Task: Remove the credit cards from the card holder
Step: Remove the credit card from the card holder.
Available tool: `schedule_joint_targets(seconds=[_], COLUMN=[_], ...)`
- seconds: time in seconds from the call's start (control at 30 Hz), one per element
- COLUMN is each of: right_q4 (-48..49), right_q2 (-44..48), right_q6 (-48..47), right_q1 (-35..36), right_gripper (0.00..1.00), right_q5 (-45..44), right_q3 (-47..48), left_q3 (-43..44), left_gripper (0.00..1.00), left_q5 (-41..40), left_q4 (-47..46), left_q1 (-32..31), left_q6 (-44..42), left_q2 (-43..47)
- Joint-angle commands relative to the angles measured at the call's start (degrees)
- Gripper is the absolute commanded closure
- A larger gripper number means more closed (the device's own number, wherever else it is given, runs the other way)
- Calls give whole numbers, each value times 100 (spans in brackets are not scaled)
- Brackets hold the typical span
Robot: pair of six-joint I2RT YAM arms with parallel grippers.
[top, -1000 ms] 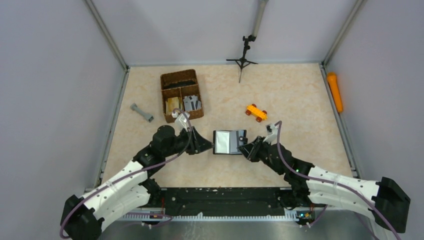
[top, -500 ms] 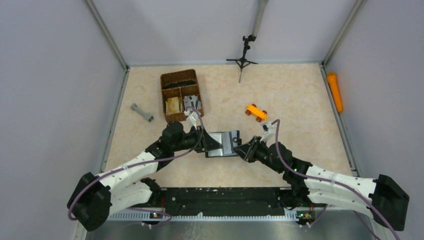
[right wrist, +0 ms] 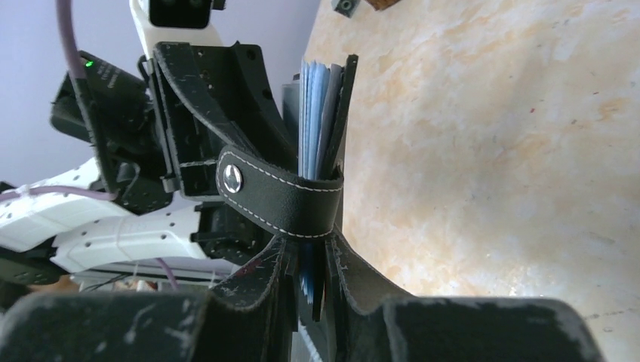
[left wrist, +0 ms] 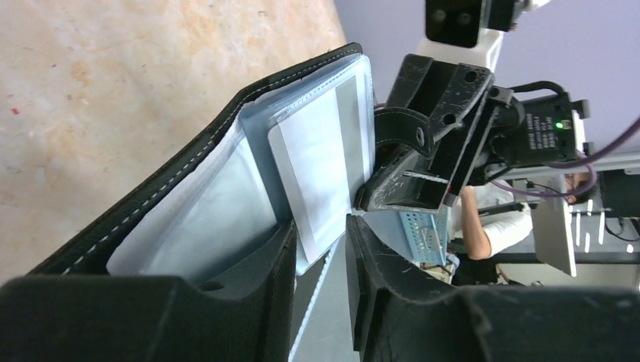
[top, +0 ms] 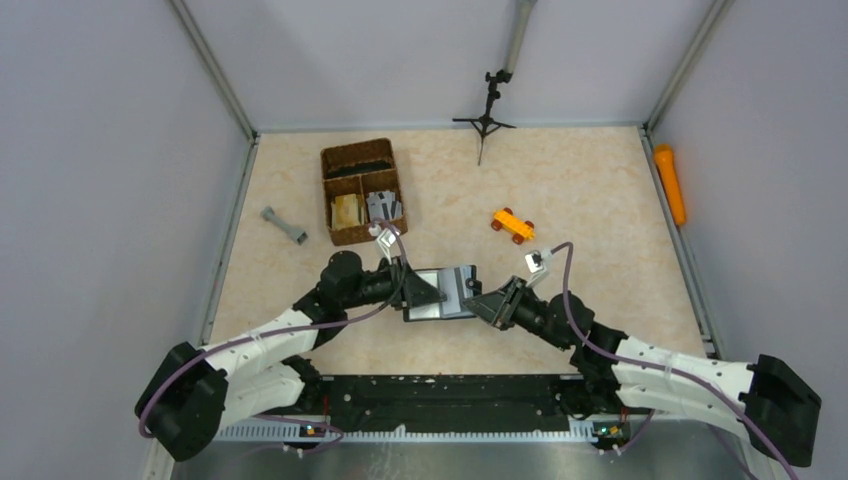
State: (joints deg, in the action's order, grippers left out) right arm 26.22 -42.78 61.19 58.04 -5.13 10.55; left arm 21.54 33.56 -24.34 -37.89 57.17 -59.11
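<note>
Top external: the card holder (top: 452, 290) is open at the near middle of the tabletop (top: 600, 200), between both arms. The left end effector (top: 428, 293) is narrowed onto a pale card (left wrist: 321, 170) inside it. The right end effector (top: 484, 303) pinches its strap edge.

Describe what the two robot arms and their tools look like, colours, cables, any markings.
The left arm and right arm have white shells dotted with holes, black joints and black bases. A purple cable runs along each. The left tool and right tool are black two-finger claws, scuffed with pale scratches. A small green light shows on the right arm.
</note>
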Motion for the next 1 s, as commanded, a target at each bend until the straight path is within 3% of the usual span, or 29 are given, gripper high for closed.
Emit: schedule_joint_targets(seconds=[0.0,0.27,0.43,0.57,0.77,0.97], right_q4=[1127,1852,2179,2477,2642,2677], right_q2=[-19,-204,-375,-522,-623,-681], right_q6=[359,667,796,897,976,961], right_q1=[48,43,41,32,40,40], right_gripper=[100,100,100,100,100,100], right_q5=[386,494,681,778,849,942], right_q3=[-10,-227,-286,-308,-309,-259], left_q3=[-205,-363,-629,-617,-567,-502], left_gripper=[69,75,85,88,76,75], left_q5=[377,339,300,493,694,940], left_q4=[-1390,-1737,-2826,-3265,-3370,-3345], left_q1=[-19,-17,-17,-21,-17,-36], left_q6=[518,779,1345,1539,1648,1672], left_q2=[-26,186,198,131,176,-19])
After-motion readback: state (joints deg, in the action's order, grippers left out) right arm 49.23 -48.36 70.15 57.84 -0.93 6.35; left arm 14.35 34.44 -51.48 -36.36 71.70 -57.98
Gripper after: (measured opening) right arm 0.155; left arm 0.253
